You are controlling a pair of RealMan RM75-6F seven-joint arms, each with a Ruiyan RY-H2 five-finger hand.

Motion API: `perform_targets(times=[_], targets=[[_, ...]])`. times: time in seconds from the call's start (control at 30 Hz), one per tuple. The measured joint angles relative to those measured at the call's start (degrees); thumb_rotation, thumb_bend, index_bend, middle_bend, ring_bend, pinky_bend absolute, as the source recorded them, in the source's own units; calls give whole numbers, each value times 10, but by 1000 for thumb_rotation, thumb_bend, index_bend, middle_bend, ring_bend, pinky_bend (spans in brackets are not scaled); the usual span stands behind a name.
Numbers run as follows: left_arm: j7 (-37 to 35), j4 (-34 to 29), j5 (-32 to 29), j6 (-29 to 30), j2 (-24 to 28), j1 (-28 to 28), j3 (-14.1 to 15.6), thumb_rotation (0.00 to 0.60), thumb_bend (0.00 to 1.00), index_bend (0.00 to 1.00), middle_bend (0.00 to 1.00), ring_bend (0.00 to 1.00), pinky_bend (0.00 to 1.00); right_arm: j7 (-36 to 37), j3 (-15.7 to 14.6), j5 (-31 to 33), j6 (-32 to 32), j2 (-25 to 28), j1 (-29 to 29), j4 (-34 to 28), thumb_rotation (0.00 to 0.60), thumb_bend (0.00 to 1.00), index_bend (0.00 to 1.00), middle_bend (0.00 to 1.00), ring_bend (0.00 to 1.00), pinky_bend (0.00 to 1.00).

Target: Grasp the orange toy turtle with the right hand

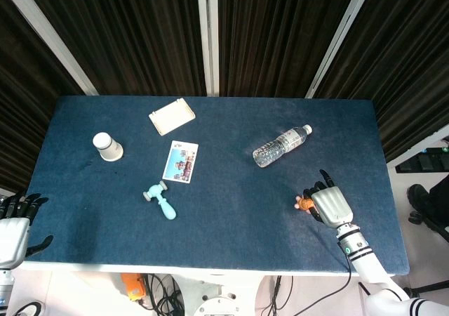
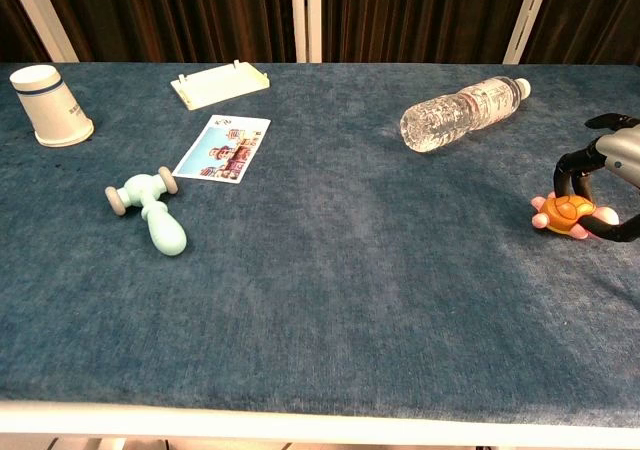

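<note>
The right hand [image 2: 606, 182] holds the orange turtle [image 2: 564, 212] between curled fingers — low on the worktop [image 2: 330, 270], near its right edge.

One turtle [image 2: 565, 211], bottle [image 2: 462, 113], cup [image 2: 50, 105], card [image 2: 223, 149], tray [image 2: 219, 83], mallet [image 2: 150, 212].

The right hand [image 1: 330, 203] rests at the table's [image 1: 231, 232] near right, fingers curled over the orange turtle [image 1: 304, 203]. The left hand [image 1: 15, 221] sits off the near left corner, fingers apart.

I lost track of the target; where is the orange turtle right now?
The orange toy turtle sits on the table's near right side, under the right hand's curled fingers, below and right of the lying water bottle.
</note>
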Motion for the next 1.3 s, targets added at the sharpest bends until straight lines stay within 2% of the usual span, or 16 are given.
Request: perform_targets(times=[0.13,0.17,0.23,0.33,0.4,0.5,0.63,0.7,0.77,0.83,1.0,1.07,1.17,1.3], targets=[[-1,1,0,-1,-1,0,0,600,161,213,135,3,96,18,-2,-14,13,-8,-2,19,600,448,988,954,433,0],[-1,1,0,-1,-1,0,0,600,161,213,135,3,96,21,-2,-14,12,-8,-2,19,600,403,936,918,423,0],[0,1,0,-1,-1,0,0,600,161,213,135,3,96,23,-5,-13,4,-5,-2,18,600,337,789,799,377,0],[2,-1,0,0,0,0,0,600,161,213,135,3,96,14,-7,-3,-19,5,1,8,600,225,425,463,204,0],[2,-2,0,0,0,0,0,600,161,214,135,3,96,5,-8,8,-32,13,3,-5,600,162,296,340,118,0],[4,-3,-1,-2,0,-1,0,600,160,215,135,3,96,-5,-7,18,-39,24,4,-19,600,110,178,241,46,0],[5,-3,-3,-5,0,-1,1,600,161,216,135,3,96,-12,-5,26,-42,33,4,-30,600,105,163,243,42,0],[5,-3,-5,-7,0,-1,1,600,161,217,135,3,96,-16,-5,31,-45,35,3,-33,600,114,178,283,44,0],[6,-4,-6,-8,1,-2,2,600,161,217,135,3,96,-19,-5,35,-47,36,3,-34,600,156,255,366,74,0],[6,-5,-6,-8,1,-2,2,600,160,217,135,3,96,-23,-5,39,-48,34,3,-34,600,226,383,469,139,0],[6,-5,-7,-9,1,-2,2,600,161,218,135,3,96,-26,-3,39,-42,22,1,-25,600,379,809,758,324,0],[6,-5,-8,-10,1,-2,2,600,161,218,135,3,96,-25,-2,37,-36,19,1,-21,600,438,913,823,367,0],[6,-4,-8,-11,1,-3,2,600,161,218,135,3,96,-19,0,29,-21,12,-2,-12,600,524,994,891,419,0],[7,-5,-8,-12,1,-3,2,600,161,218,135,2,95,-4,1,14,-2,5,-5,3,600,544,1000,919,436,0]])
